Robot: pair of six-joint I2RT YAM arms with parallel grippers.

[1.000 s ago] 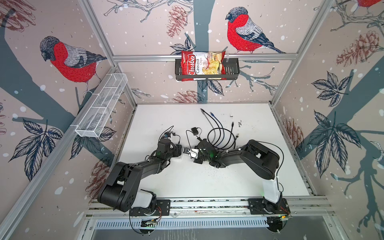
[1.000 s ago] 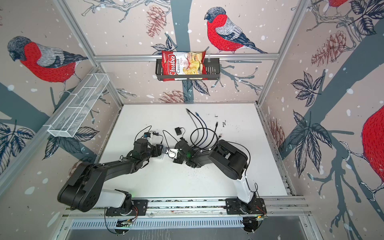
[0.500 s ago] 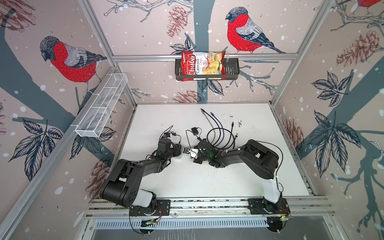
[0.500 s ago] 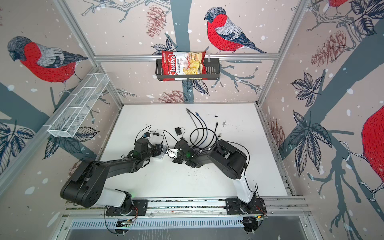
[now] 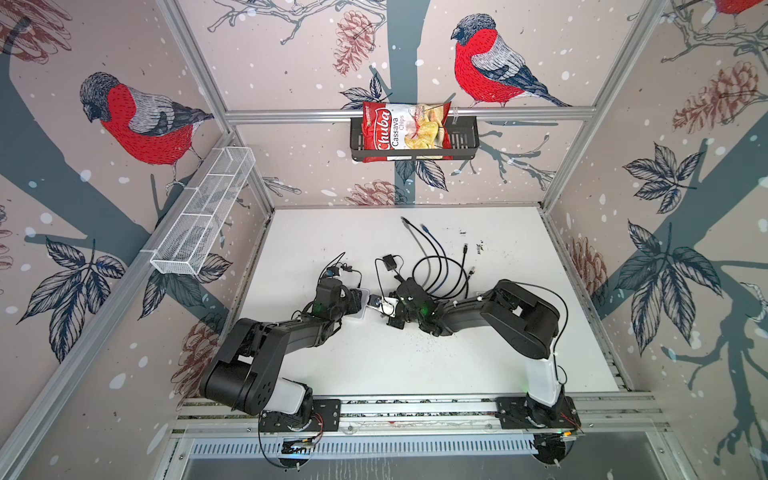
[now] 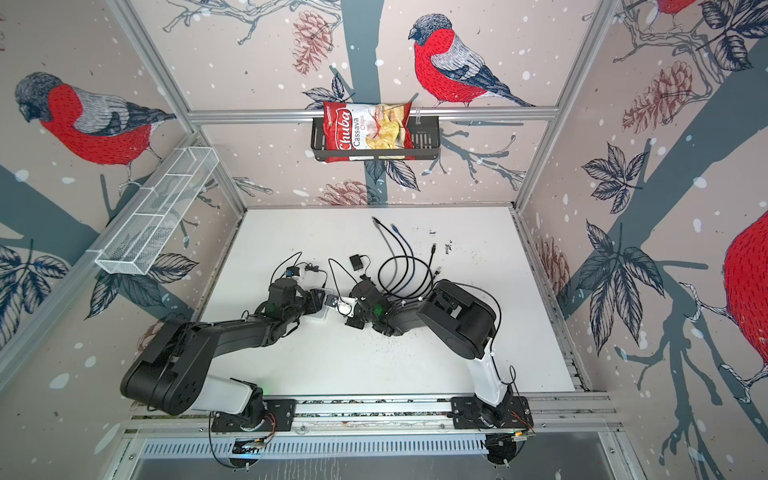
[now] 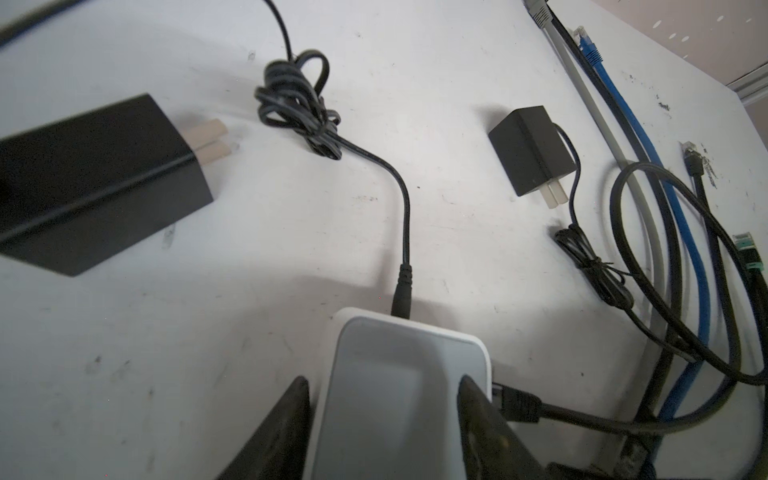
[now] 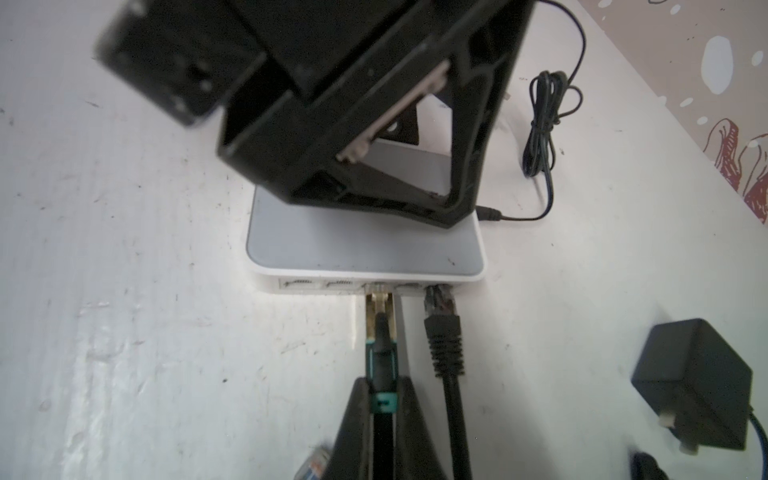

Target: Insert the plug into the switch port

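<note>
While the right gripper (image 8: 382, 390) is pinching the teal-booted plug (image 8: 379, 357) between tightly closed jaws, the plug's clear tip is sitting right at the mouth of a port on the front face of the white switch (image 8: 365, 245); whether it is seated inside is unclear. A black plug (image 8: 444, 336) is sitting in the port two along. The left gripper (image 7: 383, 381) is straddling the switch, one finger running along each side. Its jaws are standing partly apart, and I cannot tell whether they are pressing the case or merely flanking it. In a top view the switch (image 5: 360, 313) is lying on the white table (image 5: 374, 365) just toward 9 o'clock of the table's middle, with the right gripper reaching it from 3 o'clock and the left gripper from 9 o'clock. Loose cables (image 5: 436, 266) are looping at about 2 o'clock of the switch, and a black power adapter (image 5: 389, 262) is lying at 1 o'clock.
</note>
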